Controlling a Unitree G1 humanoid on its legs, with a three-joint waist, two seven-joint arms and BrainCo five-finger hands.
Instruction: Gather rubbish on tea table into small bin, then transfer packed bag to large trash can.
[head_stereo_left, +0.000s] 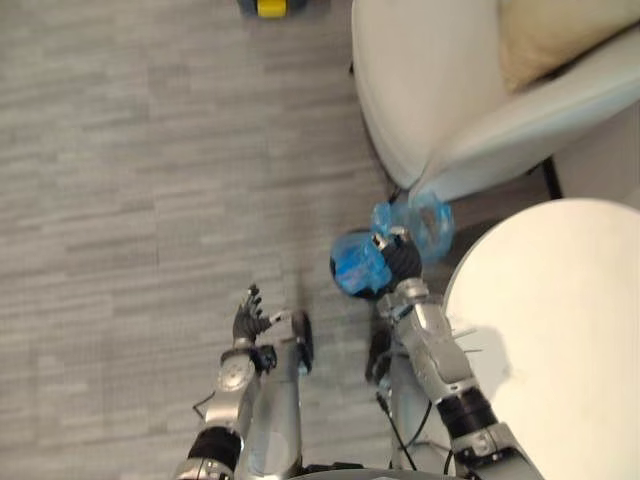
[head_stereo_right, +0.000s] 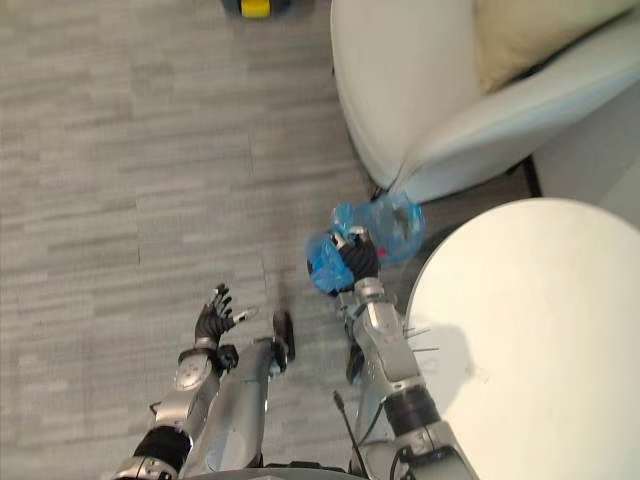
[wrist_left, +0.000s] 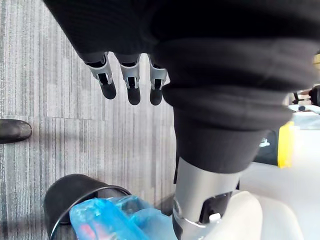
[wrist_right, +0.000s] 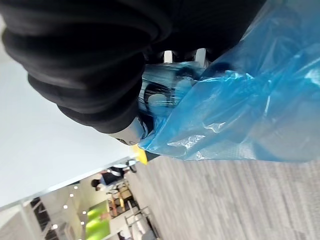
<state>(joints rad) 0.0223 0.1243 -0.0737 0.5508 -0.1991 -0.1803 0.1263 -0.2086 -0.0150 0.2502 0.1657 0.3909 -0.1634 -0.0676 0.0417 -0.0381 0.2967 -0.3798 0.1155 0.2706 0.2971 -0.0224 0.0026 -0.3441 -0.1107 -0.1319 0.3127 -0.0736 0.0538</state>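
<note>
A blue plastic bag (head_stereo_left: 418, 224) hangs bunched from my right hand (head_stereo_left: 402, 258), whose fingers are curled into its plastic (wrist_right: 235, 120). The bag's lower part (head_stereo_right: 325, 265) sits in a small black bin (wrist_left: 65, 192) on the floor, between the armchair and the tea table. Blue plastic bulges over that bin's rim in the left wrist view. My left hand (head_stereo_left: 249, 315) hovers over bare floor to the left of the bin, with its fingers (wrist_left: 132, 85) straight and nothing in it.
The round white tea table (head_stereo_left: 570, 340) fills the lower right, close beside my right arm. A white armchair (head_stereo_left: 440, 90) with a cushion stands behind the bin. A yellow and blue object (head_stereo_left: 270, 7) lies on the grey floor at the far edge.
</note>
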